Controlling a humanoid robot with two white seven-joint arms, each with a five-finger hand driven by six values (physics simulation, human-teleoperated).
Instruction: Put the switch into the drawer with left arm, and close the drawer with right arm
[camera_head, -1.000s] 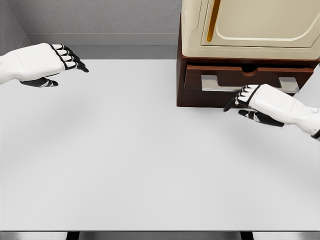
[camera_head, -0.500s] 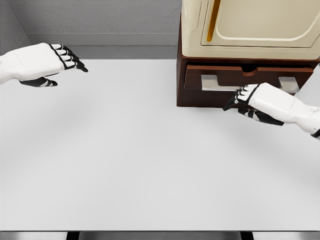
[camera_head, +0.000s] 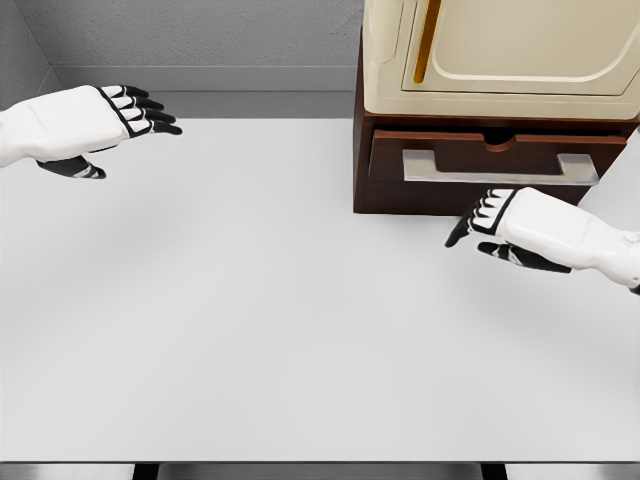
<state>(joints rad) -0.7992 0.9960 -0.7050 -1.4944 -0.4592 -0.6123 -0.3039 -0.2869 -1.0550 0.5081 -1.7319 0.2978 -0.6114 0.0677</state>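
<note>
Head view: the white table (camera_head: 250, 320) spans the scene, with the brown cabinet (camera_head: 365, 160) at its far right and a cream appliance (camera_head: 500, 50) on top. The drawer (camera_head: 470, 152) looks slightly open, though the angle makes that uncertain; it should slide stiffly, best pressed beside its silver handle (camera_head: 500, 167). No switch is visible. The right hand (camera_head: 500, 222) and left hand (camera_head: 110, 125) both hold nothing, fingers loosely extended.

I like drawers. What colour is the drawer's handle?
The handle is silvery grey, on a dark reddish-brown drawer. The head view shows it best.
</note>
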